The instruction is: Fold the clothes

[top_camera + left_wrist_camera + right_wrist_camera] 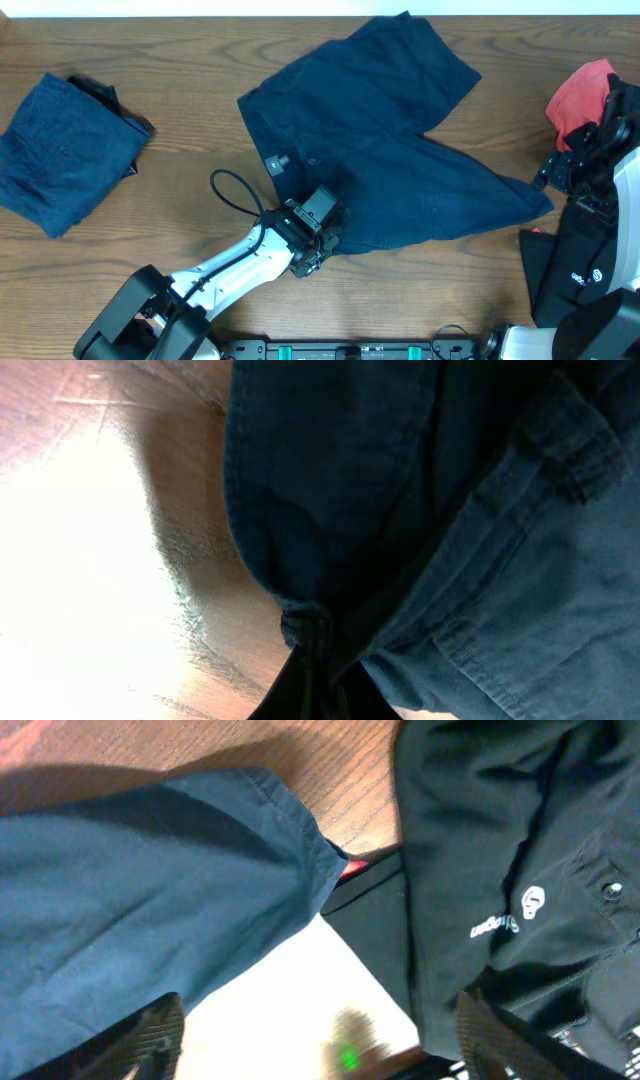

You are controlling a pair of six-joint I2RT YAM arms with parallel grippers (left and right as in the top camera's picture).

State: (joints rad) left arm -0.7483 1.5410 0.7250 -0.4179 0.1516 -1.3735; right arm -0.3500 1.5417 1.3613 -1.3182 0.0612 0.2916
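Overhead looks straight down on the table; both wrist views — close, low — share the navy shorts.

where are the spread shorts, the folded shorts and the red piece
spread shorts (375,125), overhead view, middle of the fabric
folded shorts (62,155), overhead view, centre of the top layer
red piece (580,95), overhead view, its visible left part

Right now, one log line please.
left gripper: shut on navy shorts waist corner | right gripper: open, over leg hem | fold: not started
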